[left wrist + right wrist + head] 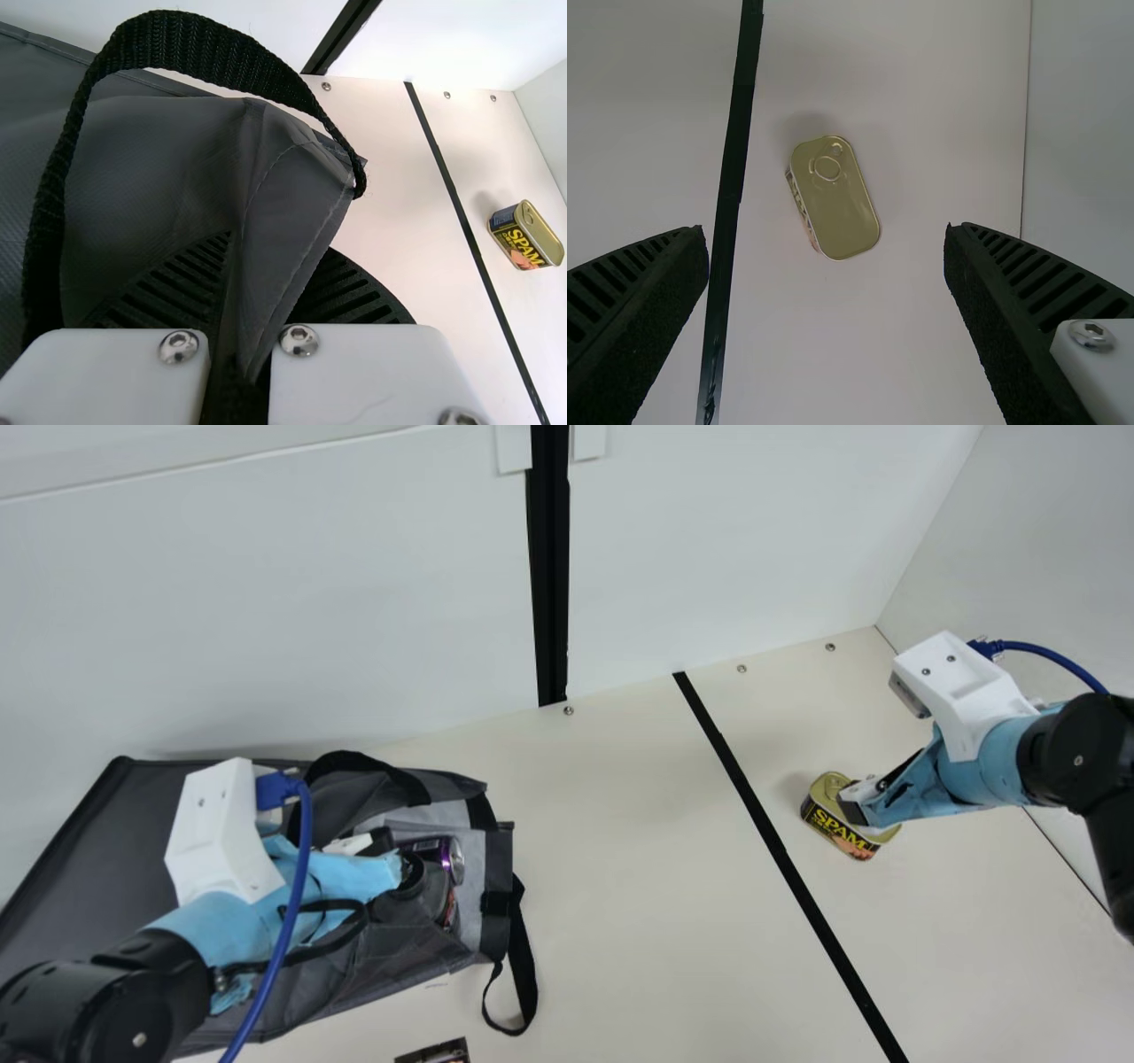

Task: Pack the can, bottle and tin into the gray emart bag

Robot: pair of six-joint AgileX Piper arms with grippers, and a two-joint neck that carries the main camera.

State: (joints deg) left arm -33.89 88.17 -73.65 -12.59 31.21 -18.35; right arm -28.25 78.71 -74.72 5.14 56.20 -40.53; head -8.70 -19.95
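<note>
Because the left claw (252, 310) has closed on a fold of the gray bag (390, 957), the risk there is a slipping pinch: loose cloth could sag across the opening, which faces roughly 3 o'clock in the main view, and block the last item. The can (452, 859) lies just inside that opening beside what looks like a dark bottle (421, 899), so a hard tug on the cloth might send either rolling out.

Over at the other side, the right claw (824, 232) is wide open and empty above the tin (840, 208). If it came down askew, a finger could land on the lid's rim and tip or spin the tin instead of straddling it.

As for position, the tin sits flat on the counter (638, 886), lid up, below the right claw and between the lines of its spread fingers, untouched. Seen from the bag in the main view, it is near 3 o'clock, beyond the black strip (780, 850).
</note>
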